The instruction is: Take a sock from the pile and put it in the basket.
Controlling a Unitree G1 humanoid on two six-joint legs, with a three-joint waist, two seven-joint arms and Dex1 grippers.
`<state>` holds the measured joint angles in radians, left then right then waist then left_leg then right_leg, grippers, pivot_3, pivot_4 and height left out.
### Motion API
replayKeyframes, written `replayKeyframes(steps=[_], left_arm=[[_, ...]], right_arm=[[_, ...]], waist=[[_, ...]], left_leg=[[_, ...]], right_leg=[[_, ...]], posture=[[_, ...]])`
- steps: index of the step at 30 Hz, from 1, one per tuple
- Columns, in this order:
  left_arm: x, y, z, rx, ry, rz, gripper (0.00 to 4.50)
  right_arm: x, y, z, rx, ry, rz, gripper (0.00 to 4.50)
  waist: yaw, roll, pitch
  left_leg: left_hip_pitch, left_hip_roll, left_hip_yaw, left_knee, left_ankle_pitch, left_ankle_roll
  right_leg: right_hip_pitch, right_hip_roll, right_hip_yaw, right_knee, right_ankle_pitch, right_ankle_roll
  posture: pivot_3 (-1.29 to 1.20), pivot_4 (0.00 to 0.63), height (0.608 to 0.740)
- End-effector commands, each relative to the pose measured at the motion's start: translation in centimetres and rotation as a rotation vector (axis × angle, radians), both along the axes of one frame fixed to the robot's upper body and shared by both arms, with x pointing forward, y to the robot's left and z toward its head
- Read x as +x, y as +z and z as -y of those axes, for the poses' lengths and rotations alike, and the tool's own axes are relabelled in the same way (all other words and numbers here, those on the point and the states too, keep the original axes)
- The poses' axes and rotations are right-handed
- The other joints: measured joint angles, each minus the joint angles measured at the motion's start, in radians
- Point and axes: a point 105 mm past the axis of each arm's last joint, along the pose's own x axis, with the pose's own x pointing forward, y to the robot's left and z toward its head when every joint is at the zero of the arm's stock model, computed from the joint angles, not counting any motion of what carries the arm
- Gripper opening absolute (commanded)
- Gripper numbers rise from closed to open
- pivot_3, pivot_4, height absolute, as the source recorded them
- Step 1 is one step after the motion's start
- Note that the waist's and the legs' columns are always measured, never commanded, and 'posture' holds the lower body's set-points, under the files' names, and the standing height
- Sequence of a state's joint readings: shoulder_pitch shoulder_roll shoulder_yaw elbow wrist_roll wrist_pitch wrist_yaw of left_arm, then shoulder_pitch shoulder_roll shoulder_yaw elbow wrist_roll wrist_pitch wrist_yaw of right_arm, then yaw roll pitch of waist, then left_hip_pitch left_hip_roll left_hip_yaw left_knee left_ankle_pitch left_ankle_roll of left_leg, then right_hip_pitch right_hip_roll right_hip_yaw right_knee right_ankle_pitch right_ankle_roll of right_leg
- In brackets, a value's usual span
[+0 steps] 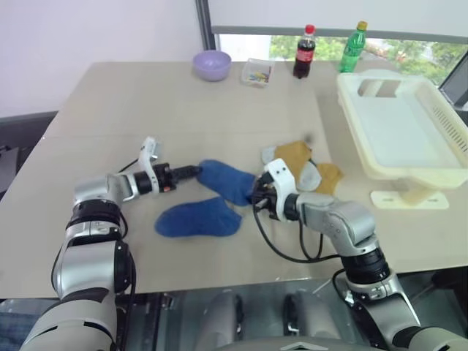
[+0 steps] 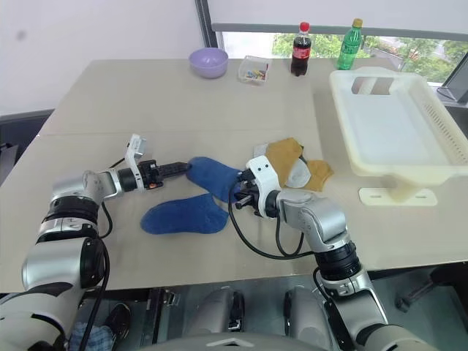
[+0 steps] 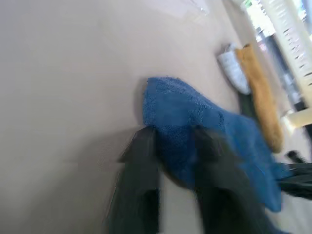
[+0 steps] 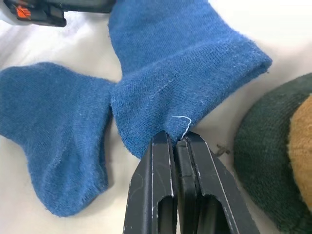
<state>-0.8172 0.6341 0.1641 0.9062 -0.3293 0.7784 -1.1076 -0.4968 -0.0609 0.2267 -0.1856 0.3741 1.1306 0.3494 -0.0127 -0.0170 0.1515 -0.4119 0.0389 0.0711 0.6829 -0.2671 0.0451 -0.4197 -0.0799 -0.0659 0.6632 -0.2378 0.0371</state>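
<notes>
Two royal-blue socks lie on the tan table. The farther sock (image 1: 225, 180) is stretched between both grippers. My left gripper (image 1: 194, 171) is shut on its toe end, with blue fabric between the fingers (image 3: 144, 161). At its cuff edge (image 4: 195, 73) my right gripper (image 4: 176, 140) is pinched shut. A second blue sock (image 1: 197, 218) lies flat nearer the front edge, untouched. The pile (image 1: 306, 167) of mustard-yellow and light grey socks sits just behind my right gripper. The cream-white basket (image 1: 349, 110) stands at the right, raised on a foot, and looks empty.
A lilac bowl (image 1: 212, 64), a small clear box (image 1: 257, 72), a cola bottle (image 1: 304, 51) and a green bottle (image 1: 352, 47) line the table's far edge. Bare tabletop lies between the pile and the basket.
</notes>
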Motion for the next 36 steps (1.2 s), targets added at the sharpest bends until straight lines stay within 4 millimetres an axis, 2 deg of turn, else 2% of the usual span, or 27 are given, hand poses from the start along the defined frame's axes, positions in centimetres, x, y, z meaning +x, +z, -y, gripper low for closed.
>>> replayKeyframes(steps=[1, 5, 9, 13, 15, 20, 24, 27, 31, 35, 36], left_arm=[[-1.1, -3.1, 0.0, 0.054, -0.009, -0.104, 0.11], [-1.5, -2.8, 0.2, 0.01, -0.035, -0.098, 0.11], [-1.0, -2.7, -0.5, 0.061, 0.003, -0.042, 0.11], [-0.2, 0.9, -1.2, -0.032, 0.06, 0.159, 0.11], [-0.6, 2.6, -1.7, -0.101, 0.08, 0.203, 0.11], [-4.2, 5.8, -2.4, -0.167, 0.056, 0.314, 0.11], [-7.6, 7.0, -3.1, -0.21, 0.1, 0.311, 0.11], [-11.3, 6.2, -3.1, -0.144, 0.132, 0.286, 0.11], [-16.3, 4.8, -2.4, -0.094, 0.176, 0.247, 0.11], [-19.6, 3.1, -3.2, -0.042, 0.289, 0.216, 0.11], [-20.3, 3.0, -3.2, -0.035, 0.309, 0.222, 0.11]], right_arm=[[-0.1, 1.0, -0.3, 0.03, 0.01, 0.038, 0.0], [-0.1, 1.0, -0.3, 0.03, 0.01, 0.039, 0.0], [-0.2, 1.1, -0.4, 0.029, 0.016, 0.042, 0.0], [-0.2, 1.9, -0.3, 0.045, 0.018, 0.067, 0.0], [-0.3, 2.8, -0.1, 0.059, 0.026, 0.089, 0.0], [-0.8, 5.5, 1.0, 0.099, 0.075, 0.146, 0.0], [-1.9, 6.8, 1.4, 0.119, 0.128, 0.147, 0.0], [-3.2, 7.2, 1.1, 0.121, 0.197, 0.132, 0.0], [-4.5, 6.6, 0.7, 0.105, 0.264, 0.091, 0.0], [-5.4, 5.1, -0.6, 0.086, 0.325, 0.043, 0.0], [-5.7, 4.6, -1.0, 0.07, 0.345, 0.039, 0.0]], waist=[[0.0, 0.0, 0.0], [-0.001, 0.0, 0.0], [-0.002, 0.0, 0.0], [-0.003, 0.0, 0.0], [-0.008, 0.0, 0.001], [-0.019, -0.002, 0.002], [-0.025, -0.003, 0.002], [-0.029, -0.002, 0.003], [-0.028, -0.002, 0.003], [-0.019, -0.002, 0.003], [-0.018, -0.001, 0.003]], left_leg=[[0.0, 0.0, 0.0, 0.0, 0.0, 0.0], [0.0, 0.0, 0.0, 0.0, 0.0, 0.0], [0.0, 0.0, 0.0, 0.0, 0.0, 0.0], [0.0, 0.001, 0.0, 0.0, 0.0, 0.0], [-0.001, 0.002, 0.0, 0.0, 0.0, 0.0], [-0.004, 0.003, 0.0, 0.0, 0.002, -0.003], [-0.004, 0.003, 0.0, -0.001, 0.001, -0.002], [-0.003, 0.003, 0.0, -0.001, 0.0, -0.002], [-0.002, 0.003, -0.001, -0.002, 0.0, -0.002], [-0.002, 0.003, -0.002, -0.004, 0.0, -0.001], [-0.002, 0.002, -0.003, -0.004, -0.001, 0.0]], right_leg=[[0.0, 0.0, 0.0, 0.0, 0.0, 0.0], [0.0, 0.0, 0.0, -0.001, 0.0, 0.0], [0.0, 0.0, 0.0, -0.001, 0.0, 0.0], [0.0, 0.0, 0.0, -0.001, 0.0, 0.0], [-0.001, 0.0, 0.0, 0.0, 0.0, 0.0], [-0.003, -0.001, 0.001, -0.002, 0.0, 0.0], [-0.003, -0.002, 0.001, -0.003, 0.0, 0.0], [-0.003, -0.004, 0.001, -0.003, 0.0, 0.0], [-0.002, -0.009, 0.002, -0.004, 0.0, 0.0], [-0.002, -0.011, 0.002, -0.005, 0.0, -0.001], [-0.002, -0.011, 0.0, -0.004, -0.003, -0.006]], posture=[[0.0, 0.15, 0.74], [0.0, 0.15, 0.74], [0.0, 0.15, 0.74], [0.0, 0.15, 0.74], [0.0, 0.15, 0.74], [0.0, 0.15, 0.74], [0.0, 0.15, 0.74], [0.0, 0.15, 0.74], [0.0, 0.15, 0.74], [0.0, 0.15, 0.74], [0.0, 0.15, 0.74]])
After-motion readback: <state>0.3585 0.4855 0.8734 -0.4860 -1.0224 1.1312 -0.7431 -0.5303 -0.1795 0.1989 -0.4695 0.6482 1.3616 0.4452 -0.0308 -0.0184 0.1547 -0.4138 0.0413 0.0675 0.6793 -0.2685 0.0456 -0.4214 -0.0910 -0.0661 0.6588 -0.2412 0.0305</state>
